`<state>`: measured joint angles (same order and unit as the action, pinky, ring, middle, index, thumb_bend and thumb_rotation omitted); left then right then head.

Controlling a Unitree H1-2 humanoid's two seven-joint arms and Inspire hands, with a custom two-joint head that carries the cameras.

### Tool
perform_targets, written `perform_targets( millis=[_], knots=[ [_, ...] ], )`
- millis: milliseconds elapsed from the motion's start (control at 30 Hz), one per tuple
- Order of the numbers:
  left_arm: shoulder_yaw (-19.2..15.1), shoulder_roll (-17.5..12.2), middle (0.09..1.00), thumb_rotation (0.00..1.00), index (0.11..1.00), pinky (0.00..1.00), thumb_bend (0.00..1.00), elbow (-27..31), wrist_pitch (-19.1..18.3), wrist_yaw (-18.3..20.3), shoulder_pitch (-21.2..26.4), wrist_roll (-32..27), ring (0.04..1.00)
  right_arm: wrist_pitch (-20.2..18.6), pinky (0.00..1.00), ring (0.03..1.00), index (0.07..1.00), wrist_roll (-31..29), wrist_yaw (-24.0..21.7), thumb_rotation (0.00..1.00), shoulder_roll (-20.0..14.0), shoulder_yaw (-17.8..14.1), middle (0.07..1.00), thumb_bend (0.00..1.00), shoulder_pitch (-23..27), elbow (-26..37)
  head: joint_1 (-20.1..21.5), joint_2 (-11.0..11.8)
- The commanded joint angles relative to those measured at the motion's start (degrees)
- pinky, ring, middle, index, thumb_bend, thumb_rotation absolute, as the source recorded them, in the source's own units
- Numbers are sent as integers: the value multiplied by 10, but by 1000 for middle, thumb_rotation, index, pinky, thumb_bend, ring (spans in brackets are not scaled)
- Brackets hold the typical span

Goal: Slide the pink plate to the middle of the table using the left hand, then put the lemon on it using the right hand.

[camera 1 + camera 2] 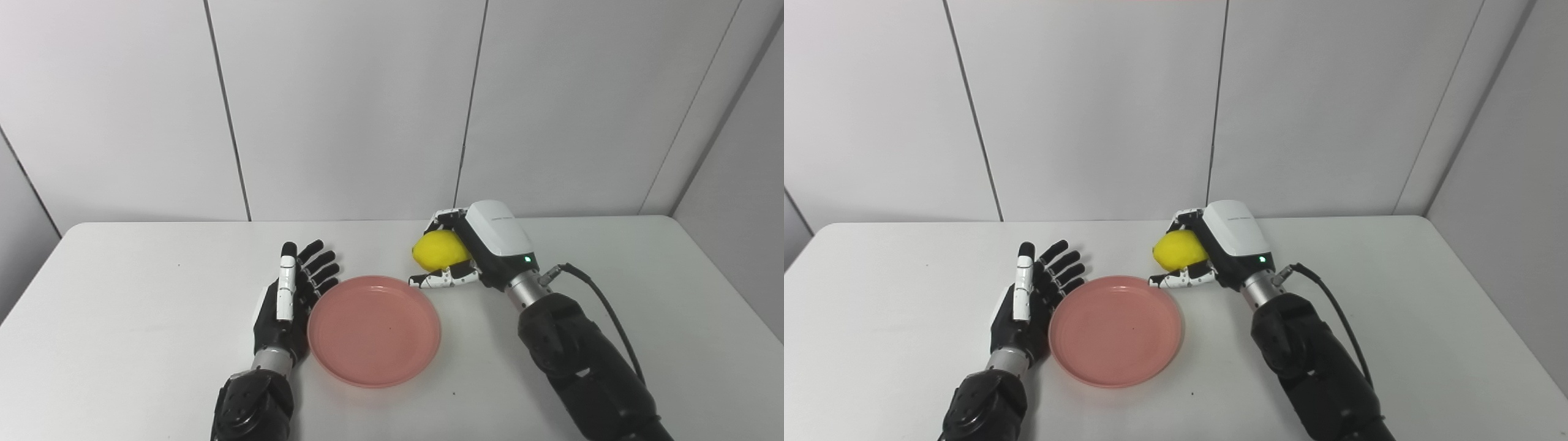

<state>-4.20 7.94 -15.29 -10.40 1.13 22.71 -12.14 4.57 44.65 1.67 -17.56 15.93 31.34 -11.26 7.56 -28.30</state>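
- White wall panels stand behind a white table point(122, 318).
- Near the table's middle lies the pink plate point(374, 331), holding nothing.
- At the plate's left rim rests the left hand point(291, 300), fingers straight and spread, grasping nothing; whether it touches the rim cannot be told.
- Just beyond the plate's far right rim, the right hand point(474, 251) is curled around the lemon point(440, 250), with fingers on its far side and thumb on its near side.
- A black cable point(603, 306) runs along the right forearm.
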Motion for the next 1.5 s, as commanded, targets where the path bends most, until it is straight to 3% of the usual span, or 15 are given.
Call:
perform_targets(
  millis=[0,433,733,867,967,1233,1467],
  knots=[
    [-1,0,778,912,772,789,694,-21,-22,-8,-9,0,775,-3,149,199,317,-1,1,364,4,-2,266,631,35,12,0,-1],
    [3,0,774,928,767,779,665,-31,-12,-9,-8,8,773,-1,162,206,294,-52,-52,390,28,-2,270,610,35,14,-3,0],
    [3,3,777,936,768,790,656,-29,-10,-8,-8,7,777,-20,167,213,301,-37,-88,411,40,17,274,622,38,25,-4,-1],
    [3,2,777,941,766,798,653,-30,-9,-5,-8,4,775,-26,207,260,401,-33,-100,432,48,25,335,612,41,22,-2,-4],
    [3,2,780,944,770,823,651,-35,-7,-6,-6,5,778,-22,214,263,412,-34,-99,417,53,31,339,613,44,11,-2,-3],
    [4,5,788,948,798,817,648,-36,-7,-9,-4,7,779,-12,182,227,309,-29,-98,407,58,51,289,624,43,-11,-2,-2],
    [5,3,809,962,808,838,651,-35,-5,-6,-4,7,796,-5,194,236,313,-27,-82,417,62,62,296,630,38,-35,-3,-4]
  ],
)
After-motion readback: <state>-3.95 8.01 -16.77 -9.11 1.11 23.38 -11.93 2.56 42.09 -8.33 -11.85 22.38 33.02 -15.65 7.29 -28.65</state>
